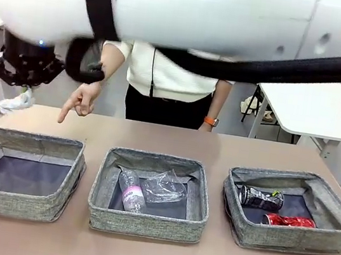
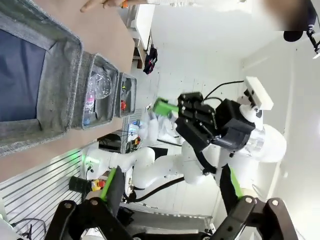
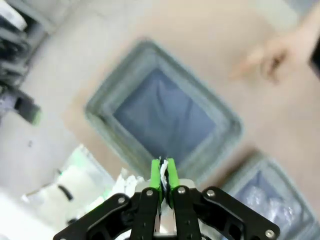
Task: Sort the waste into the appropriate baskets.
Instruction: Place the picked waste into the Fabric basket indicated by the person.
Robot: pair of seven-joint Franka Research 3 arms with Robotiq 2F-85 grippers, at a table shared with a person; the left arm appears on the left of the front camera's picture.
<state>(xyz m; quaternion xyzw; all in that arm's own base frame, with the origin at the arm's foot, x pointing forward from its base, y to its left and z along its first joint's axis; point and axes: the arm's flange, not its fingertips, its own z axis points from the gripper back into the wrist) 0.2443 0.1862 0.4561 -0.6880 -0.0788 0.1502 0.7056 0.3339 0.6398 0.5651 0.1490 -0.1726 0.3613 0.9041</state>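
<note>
Right gripper (image 3: 164, 172): jaws clenched on the white paper wad (image 1: 17, 103), high above the left basket (image 1: 22, 173).
Left gripper (image 2: 172, 192): jaws wide apart, holding nothing.
Person's hand (image 1: 82, 98): points down at the bench (image 1: 151, 253).

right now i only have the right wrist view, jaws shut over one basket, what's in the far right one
Observer: The right basket holds a crushed dark can and a red soda can.
Operator: and the middle one
Observer: The middle basket holds a clear plastic bottle and some crumpled clear plastic wrap.
Operator: left arm busy
Observer: No, the left gripper has its jaws open, holding nothing.
</note>
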